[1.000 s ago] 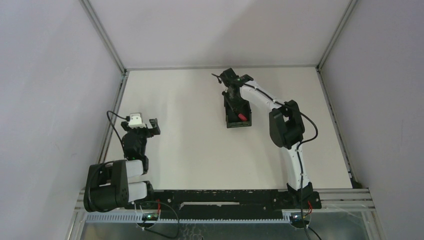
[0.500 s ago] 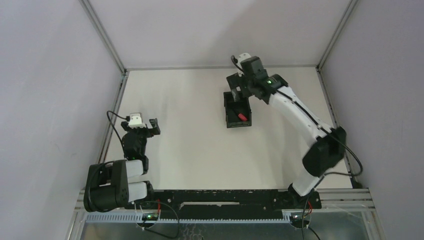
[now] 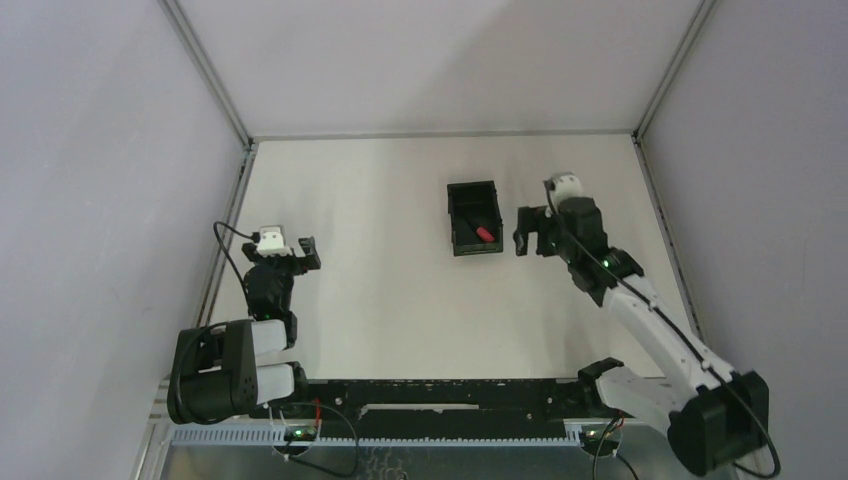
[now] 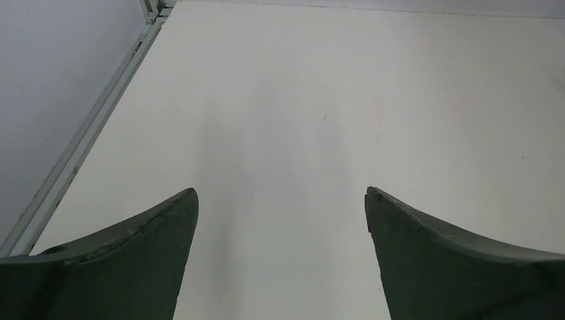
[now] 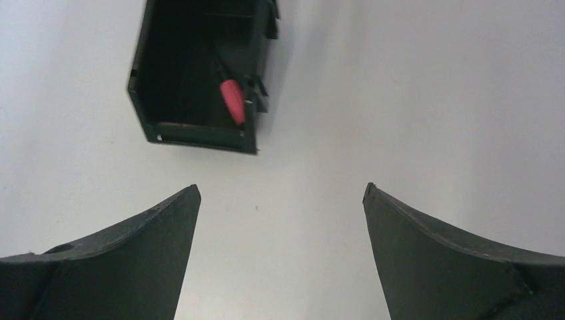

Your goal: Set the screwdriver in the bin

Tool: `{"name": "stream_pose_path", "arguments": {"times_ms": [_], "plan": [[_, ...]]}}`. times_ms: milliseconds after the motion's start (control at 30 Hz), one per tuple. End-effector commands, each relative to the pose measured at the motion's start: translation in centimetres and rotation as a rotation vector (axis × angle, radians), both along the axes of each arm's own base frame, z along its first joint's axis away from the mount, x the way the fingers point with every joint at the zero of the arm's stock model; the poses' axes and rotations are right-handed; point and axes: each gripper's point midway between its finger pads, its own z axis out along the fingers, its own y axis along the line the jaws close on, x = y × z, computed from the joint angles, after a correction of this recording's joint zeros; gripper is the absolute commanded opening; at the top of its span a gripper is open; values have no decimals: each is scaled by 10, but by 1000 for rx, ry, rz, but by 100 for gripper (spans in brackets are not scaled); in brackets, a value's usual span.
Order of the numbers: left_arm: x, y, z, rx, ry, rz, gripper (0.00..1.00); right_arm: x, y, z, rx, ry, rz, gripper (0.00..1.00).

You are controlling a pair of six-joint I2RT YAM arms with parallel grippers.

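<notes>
The black bin (image 3: 473,218) stands on the white table past the middle. Inside it lies the screwdriver (image 3: 483,233), its red handle near the front right corner. The right wrist view shows the same bin (image 5: 148,80) at upper left with the red handle (image 5: 232,101) against its near right wall; the thin shaft is lost in the dark interior. My right gripper (image 3: 531,232) hangs just right of the bin, open and holding nothing (image 5: 281,190). My left gripper (image 3: 300,253) rests near the left edge, open and empty (image 4: 281,193).
Metal frame rails (image 3: 232,215) run along the table's left, back and right edges, with grey walls beyond. A rail (image 4: 86,130) shows close to the left gripper. The black mounting bar (image 3: 440,395) spans the near edge.
The right gripper has let go of the screwdriver in the bin, opened wide, and the arm has drawn back toward the near right. The left arm has stayed still.
</notes>
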Motion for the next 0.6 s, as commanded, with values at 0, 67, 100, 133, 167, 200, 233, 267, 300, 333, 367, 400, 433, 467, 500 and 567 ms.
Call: {"name": "stream_pose_path", "arguments": {"times_ms": [0,67,100,133,167,200,233,267,300,333,367,400,433,467,500,567], "plan": [[13,-1,31,6,-92,-9,100,-6,-18,7,163,-134,-115,100],[13,-1,30,7,-92,-11,100,-16,-28,-5,193,-153,-152,100],[14,-1,31,6,-92,-10,100,-21,-33,-8,208,-171,-170,100],[13,-1,30,6,-92,-10,100,-25,-38,-13,216,-176,-192,100],[13,-1,30,7,-92,-11,100,-28,-43,-20,217,-174,-221,100],[13,-2,31,6,-92,-11,100,-31,-50,-26,211,-171,-252,100],[13,-1,31,6,-93,-10,100,-34,-55,-31,207,-170,-278,100],[13,-1,30,7,-92,-10,100,-37,-58,-36,205,-168,-298,100],[13,-1,30,6,-91,-10,100,-40,-61,-41,202,-167,-310,100],[13,-1,30,6,-92,-10,100,-42,-63,-46,200,-164,-320,100],[13,-2,30,6,-91,-11,100,-44,-65,-49,200,-165,-328,100],[13,-2,30,6,-90,-11,100,-45,-66,-52,200,-163,-336,100],[13,-2,31,6,-92,-12,100,-46,-67,-54,204,-164,-340,100],[13,-1,31,6,-93,-10,100,-47,-67,-54,203,-170,-338,100],[13,-1,31,6,-93,-9,100,-47,-67,-51,206,-183,-334,100],[13,-2,30,6,-91,-11,100,-48,-68,-49,209,-201,-329,100]]}}
